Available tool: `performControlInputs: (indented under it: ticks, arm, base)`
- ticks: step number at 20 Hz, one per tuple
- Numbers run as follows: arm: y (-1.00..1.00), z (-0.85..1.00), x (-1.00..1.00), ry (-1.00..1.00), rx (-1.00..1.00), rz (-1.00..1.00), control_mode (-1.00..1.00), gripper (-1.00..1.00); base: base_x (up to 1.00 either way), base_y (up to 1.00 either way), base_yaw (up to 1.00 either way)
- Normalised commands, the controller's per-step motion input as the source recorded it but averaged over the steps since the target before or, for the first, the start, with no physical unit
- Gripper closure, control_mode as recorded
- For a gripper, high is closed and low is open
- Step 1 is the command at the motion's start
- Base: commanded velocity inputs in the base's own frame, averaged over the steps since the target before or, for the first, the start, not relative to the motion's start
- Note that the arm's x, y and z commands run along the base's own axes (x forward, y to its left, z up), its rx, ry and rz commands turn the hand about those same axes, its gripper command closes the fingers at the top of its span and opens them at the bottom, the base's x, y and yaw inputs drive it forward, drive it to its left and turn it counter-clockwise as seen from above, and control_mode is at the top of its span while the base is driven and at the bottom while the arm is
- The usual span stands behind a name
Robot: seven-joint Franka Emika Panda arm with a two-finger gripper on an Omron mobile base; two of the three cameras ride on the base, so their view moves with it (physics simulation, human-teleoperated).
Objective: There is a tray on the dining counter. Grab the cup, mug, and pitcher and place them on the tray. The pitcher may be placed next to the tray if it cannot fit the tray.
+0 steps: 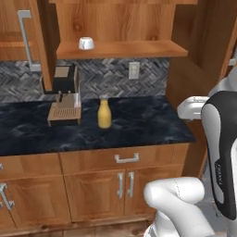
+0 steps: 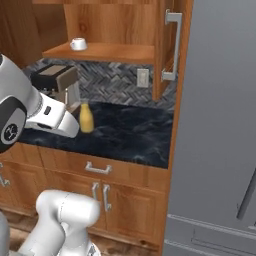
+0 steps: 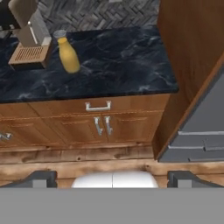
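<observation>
- Tool fingertips stand wide apart and empty in the hand view, aimed at the pitcher on the black tabletop, probably lining up a reach.
- Left base view: pitcher upright beside the coffee machine; white mug on the shelf.
- Right base view: pitcher just beyond the arm.

free: bare bench right of pitcher | obstacle: coffee machine just left of pitcher | overhead: shelf with mug | right: tall wooden panel

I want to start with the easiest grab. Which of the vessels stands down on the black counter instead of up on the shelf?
The mustard-yellow pitcher, beside the coffee machine. The white mug sits up on the wooden shelf.
</observation>
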Motion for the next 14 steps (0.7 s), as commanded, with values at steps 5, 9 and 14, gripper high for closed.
performControlInputs:
  ticks: [5, 9, 14]
  arm:
    - [0.00, 0.00, 0.00, 0.00, 0.00, 0.00, 1.00, -1.00]
    - [0.00, 0.00, 0.00, 0.00, 0.00, 0.00, 1.00, -1.00]
    - [0.00, 0.00, 0.00, 0.00, 0.00, 0.00, 1.00, -1.00]
  base:
    - [0.49, 0.27, 0.00]
    - [0.51, 0.34, 0.00]
    - [0.49, 0.34, 0.00]
